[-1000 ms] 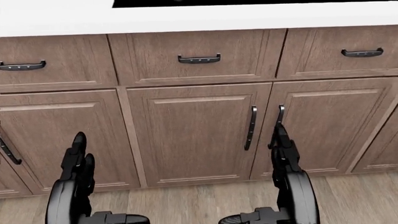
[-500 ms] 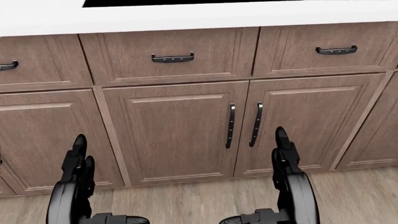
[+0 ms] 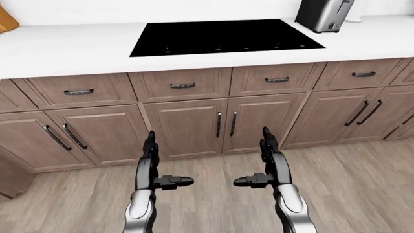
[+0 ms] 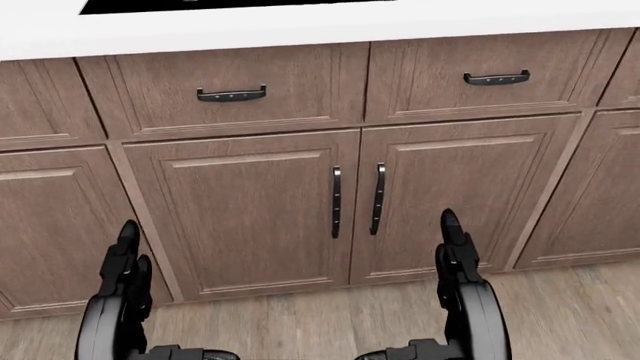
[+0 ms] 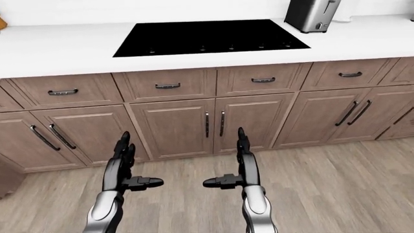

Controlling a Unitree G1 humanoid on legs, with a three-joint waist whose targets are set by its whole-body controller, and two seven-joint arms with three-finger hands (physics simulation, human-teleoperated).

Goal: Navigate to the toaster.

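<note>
Item: toaster (image 3: 323, 14), silver, standing on the white counter (image 3: 71, 51) at the top right of the left-eye view, just right of the black cooktop (image 3: 223, 36); its top is cut by the frame edge
Item: left hand (image 3: 152, 167), empty, fingers straight and apart, thumb held out sideways; nothing between them
Item: right hand (image 3: 266, 162), likewise empty and spread, thumb pointing inward
Item: cabinet run (image 4: 250, 202), brown doors and drawers with dark handles, filling the head view, near both hands
Risk, judged: the robot faces the cooktop, not the toaster, which lies well off to its right; a sidestep taken this near the doors could knock the raised fingertips against a handle; stopping short would leave the toaster off-centre; a step too far right could put it out of view
</note>
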